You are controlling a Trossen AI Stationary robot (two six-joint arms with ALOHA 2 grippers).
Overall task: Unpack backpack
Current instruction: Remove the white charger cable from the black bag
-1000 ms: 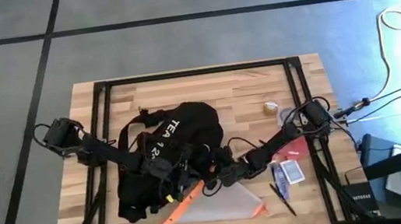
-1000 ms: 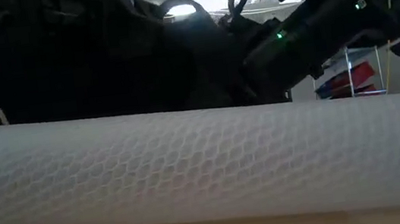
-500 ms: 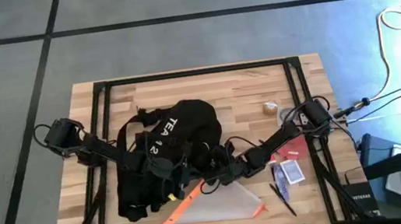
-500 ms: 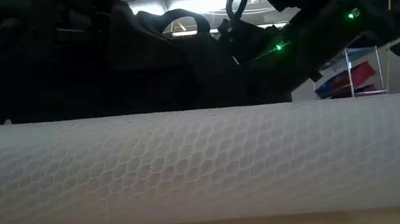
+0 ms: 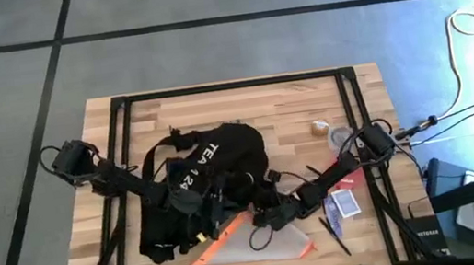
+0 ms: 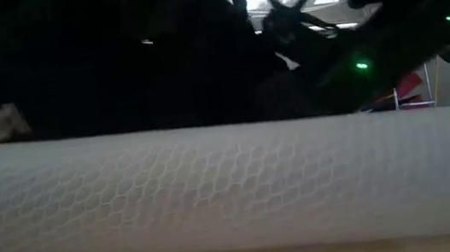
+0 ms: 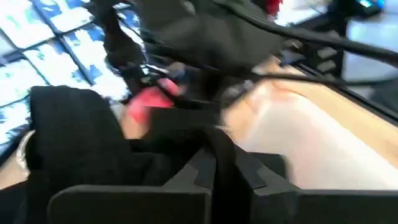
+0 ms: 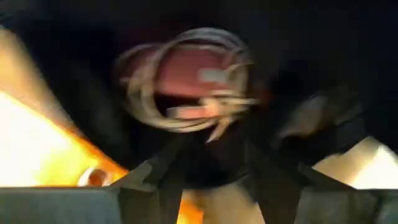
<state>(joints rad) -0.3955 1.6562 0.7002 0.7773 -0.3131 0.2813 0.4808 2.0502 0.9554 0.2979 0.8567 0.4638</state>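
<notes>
Your right gripper (image 5: 262,214) has pulled back from the backpack (image 5: 191,190) toward the pouch (image 5: 257,239), with a coiled cable (image 8: 186,78) still in the bag just ahead of its fingers; I cannot tell its grip. Keep the pull slow and straight. Left gripper (image 5: 210,201) pins the bag's opening, grip unclear.

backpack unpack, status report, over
Both grippers low at the backpack front edge: left gripper, right gripper; finger state unclear. Backpack lies flat mid-table. Translucent pouch with orange trim sits directly in front, under the right arm.
</notes>
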